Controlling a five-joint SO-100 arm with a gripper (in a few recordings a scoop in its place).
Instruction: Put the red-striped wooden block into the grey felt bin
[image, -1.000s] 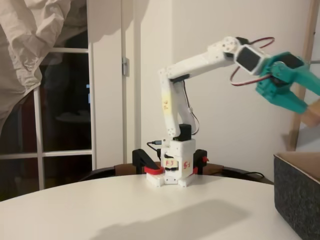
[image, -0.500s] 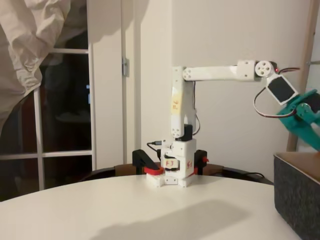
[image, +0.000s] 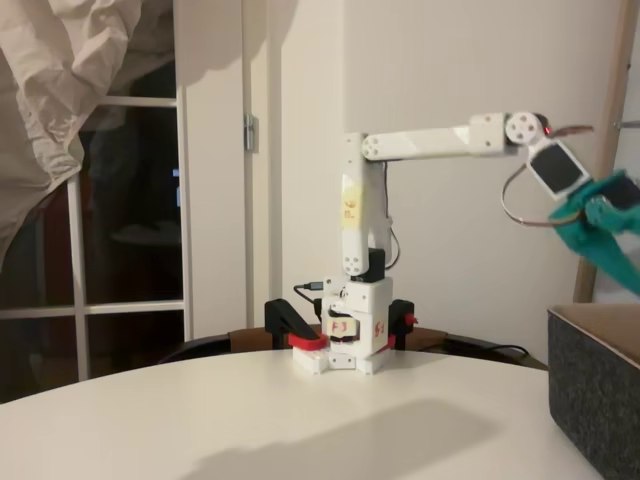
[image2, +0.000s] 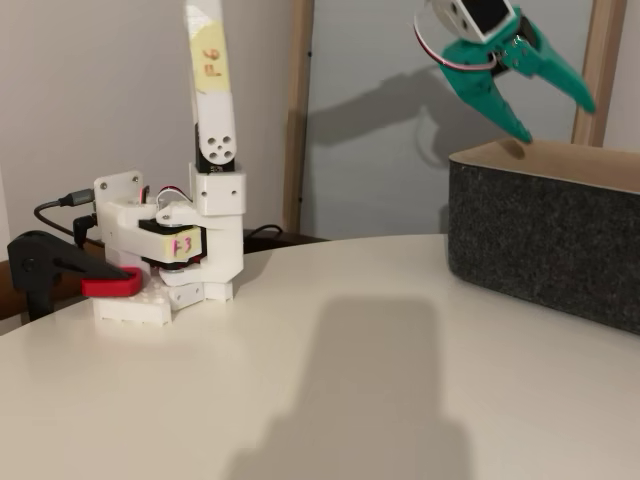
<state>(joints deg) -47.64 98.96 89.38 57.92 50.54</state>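
Grey felt bin (image2: 545, 215) sits under the spread-open end effector (image2: 558, 118).

Dim, warm indoor light; a soft shadow lies across the table (image2: 300, 400). Gripper (image: 605, 225) slightly blurred; windows dark.
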